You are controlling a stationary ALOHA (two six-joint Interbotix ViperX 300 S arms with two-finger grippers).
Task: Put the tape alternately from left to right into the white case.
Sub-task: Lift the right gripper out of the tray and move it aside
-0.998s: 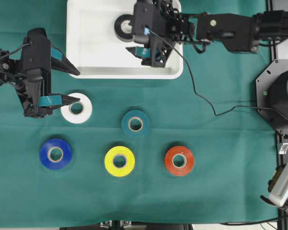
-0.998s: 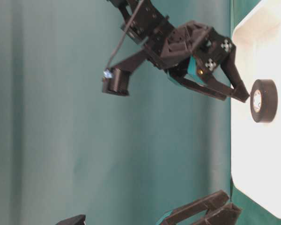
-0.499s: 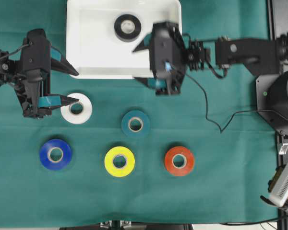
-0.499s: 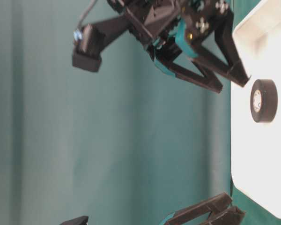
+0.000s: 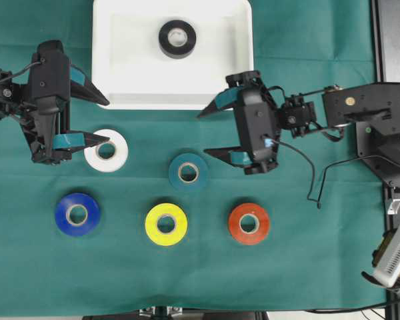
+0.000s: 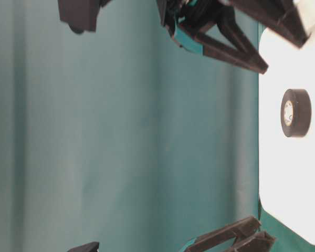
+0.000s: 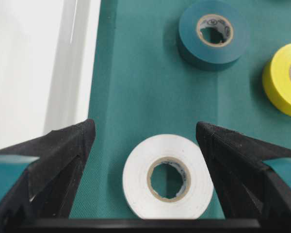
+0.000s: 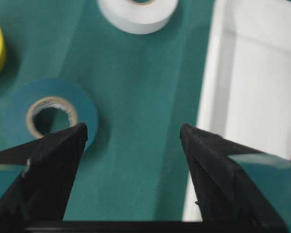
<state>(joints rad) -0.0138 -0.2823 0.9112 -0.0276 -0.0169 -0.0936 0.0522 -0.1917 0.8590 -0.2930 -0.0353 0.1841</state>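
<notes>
Six glossy tape rolls: one black roll (image 5: 177, 39) in the white case (image 5: 113, 73), five on green cloth

Round rolls, cardboard cores; smooth rimmed plastic tray; left tool (image 5: 101, 120) and right tool (image 5: 209, 133) both spread, empty

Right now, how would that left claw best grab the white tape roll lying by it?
Probably from straight above, one finger on each outer side of the white roll, squeezing across its width. It lies flat on the green cloth, hole facing up, and the left gripper already stands open close by, so the curved outer wall is the easy grip.
</notes>
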